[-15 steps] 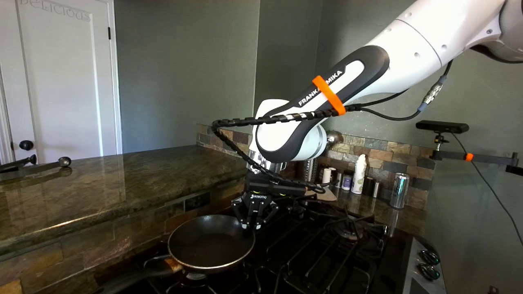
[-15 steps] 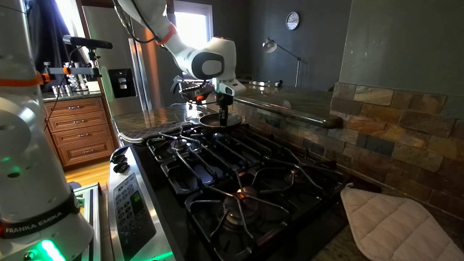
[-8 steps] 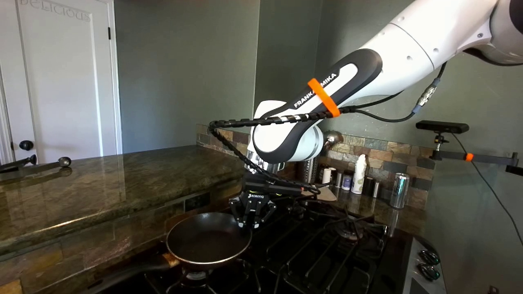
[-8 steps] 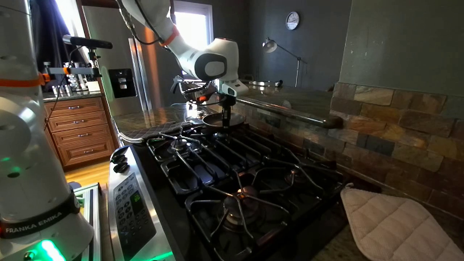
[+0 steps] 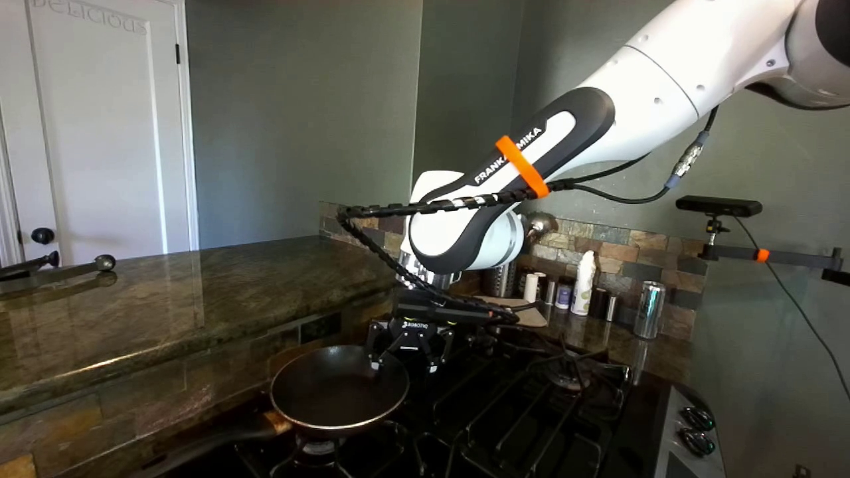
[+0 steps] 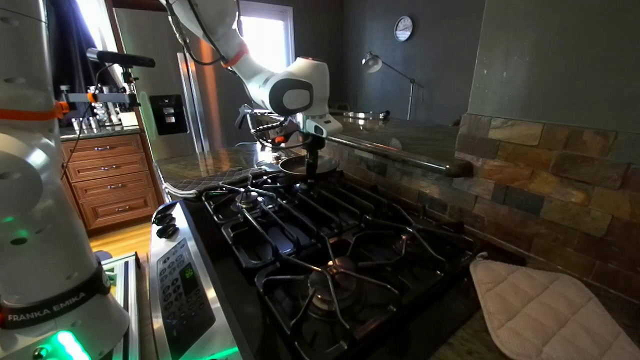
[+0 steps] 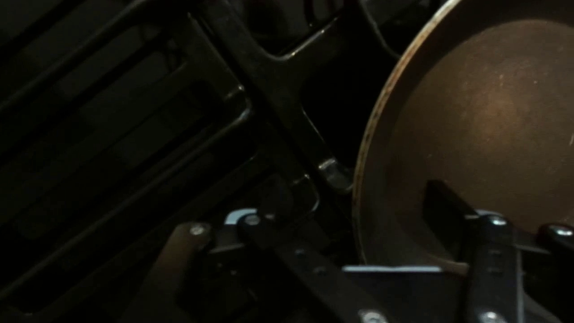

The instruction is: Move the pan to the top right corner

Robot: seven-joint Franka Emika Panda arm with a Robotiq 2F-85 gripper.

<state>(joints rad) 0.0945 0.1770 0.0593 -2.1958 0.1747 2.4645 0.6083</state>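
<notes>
Resting on the black grates [image 7: 269, 76] at one end of the gas cooktop [image 6: 235, 295], the frying pan [image 5: 340, 395] is found near the tiled side of the raised stone counter [image 5: 219, 292], its handle [image 5: 219, 439] turned away from the gripper [image 5: 404, 366]. In the wrist view its brown interior [image 7: 502, 116] is shown at the right, edged by a pale, worn rim [image 7: 367, 139]. The jaws are held apart and aimed downward: one finger [image 7: 448, 220] is placed over the inside of the pan, the other outside it, with the rim between them. Whether the pan is touched by either cannot be told. The gripper is carried by the white Franka arm [image 5: 651, 93], around which an orange band [image 5: 523, 166] is strapped and along which a wrapped black cable [image 5: 392, 210] is run. Beyond the cooktop's opposite end, a quilted pot holder [image 6: 555, 310] is laid flat, and a white bottle [image 5: 584, 285] and a steel canister [image 5: 649, 310] are lined up before the stone-tile backsplash [image 5: 644, 239]. Along the cooktop's edge, green digits are lit on the control panel [image 6: 185, 295], and on the grey wall [image 6: 445, 55] a clock [image 6: 403, 28] is hung
</notes>
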